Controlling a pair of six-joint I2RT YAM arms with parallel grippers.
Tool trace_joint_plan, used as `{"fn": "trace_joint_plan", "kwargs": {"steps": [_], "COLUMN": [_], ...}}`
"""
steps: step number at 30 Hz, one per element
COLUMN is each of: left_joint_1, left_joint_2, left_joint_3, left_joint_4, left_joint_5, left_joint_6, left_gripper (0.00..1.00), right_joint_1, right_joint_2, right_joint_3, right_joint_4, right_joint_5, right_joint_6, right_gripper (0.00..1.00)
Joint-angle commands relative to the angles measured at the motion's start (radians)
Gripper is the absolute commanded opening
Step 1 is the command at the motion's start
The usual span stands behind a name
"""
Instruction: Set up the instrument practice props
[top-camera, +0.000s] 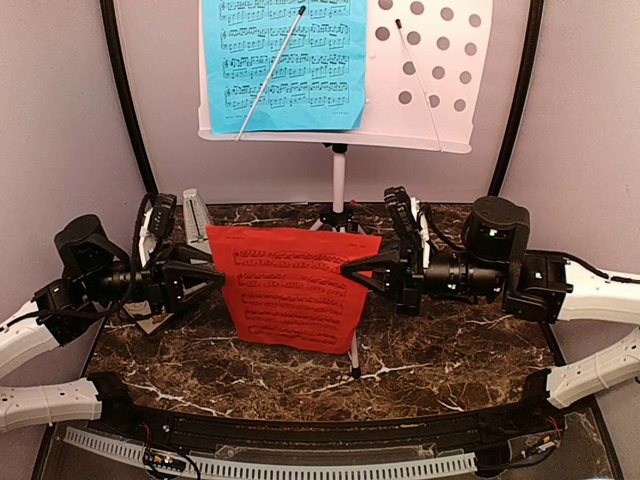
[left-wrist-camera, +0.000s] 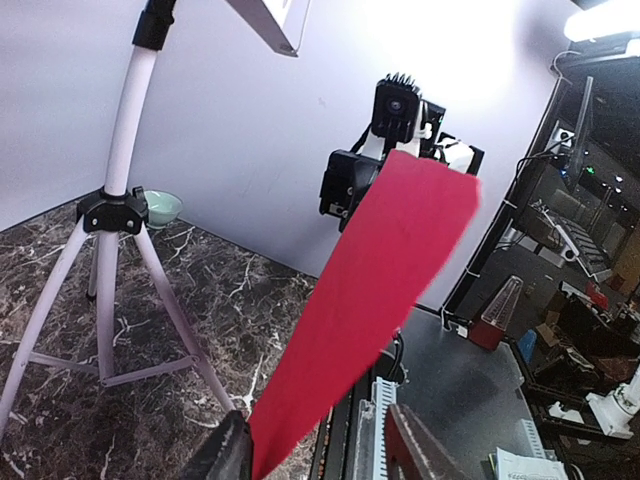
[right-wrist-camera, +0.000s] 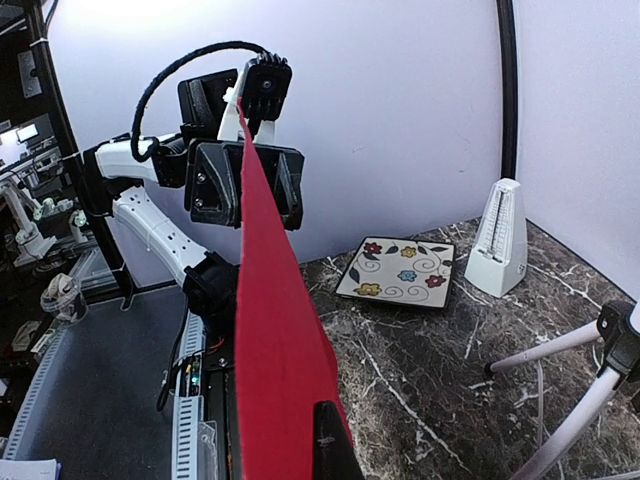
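From above, the red sheet (top-camera: 290, 290) hangs in the air over the middle of the desk (top-camera: 450, 340), stretched between the two arms. The right gripper (top-camera: 350, 270) is pinched onto its right edge. The left gripper (top-camera: 218, 277) sits at its left edge with the jaws spread. At the far edge stands the one music stand (top-camera: 430, 70), the blue sheet (top-camera: 285, 60) lying on the left half of its panel and the right half bare. That makes two sheets, one of each colour.

The left wrist view has the red sheet running away edge-on. It lies against one finger (left-wrist-camera: 228, 455) while the other stands well apart, so these jaws are parted and not clamping. One green bowl (left-wrist-camera: 160, 207) sits behind the tripod legs.

In the right wrist view the paper rises straight out of the closed jaws and sweeps across to the far arm. One metronome (right-wrist-camera: 500, 240) stands toward the far left corner, just beside one floral coaster (right-wrist-camera: 397, 275).

I'd judge the sheet very light and limp — it bows rather than holding flat, and held from one side it will likely droop. Thin and smooth, it could slip from a loose pinch or crease in a hard one. A side edge near the top looks the best hold — the sheet would then hang straight on its way to the panel.
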Motion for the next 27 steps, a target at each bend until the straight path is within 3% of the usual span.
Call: {"fn": "trace_joint_plan", "kwargs": {"steps": [1,12,21,25,27], "left_joint_1": [-0.038,-0.09,-0.09,-0.091,-0.09], "left_joint_2": [0.011,0.058,0.016,0.015,0.012], "left_joint_3": [-0.047,-0.069,-0.084,-0.085,-0.085], "left_joint_4": [0.071,0.123,0.134,0.121,0.122], "left_joint_5": [-0.081,-0.138,-0.169,-0.149,-0.155], "left_joint_6": [0.053,0.139,0.152,0.147,0.149], "left_gripper": [0.5,0.53,0.33,0.3,0.22], "right_joint_1": [-0.003,-0.003,-0.003,-0.003,-0.003], "right_joint_2": [0.008,0.018,0.017,0.003,-0.002], "right_joint_3": [0.072,0.153,0.18,0.178,0.184], "right_joint_4": [-0.08,-0.159,-0.184,-0.188,-0.201], "right_joint_5": [-0.009,-0.059,-0.063,-0.067,-0.071], "right_joint_6": [-0.026,-0.04,-0.049,-0.053,-0.063], "right_gripper": [0.0,0.0,0.0,0.0,0.0]}}
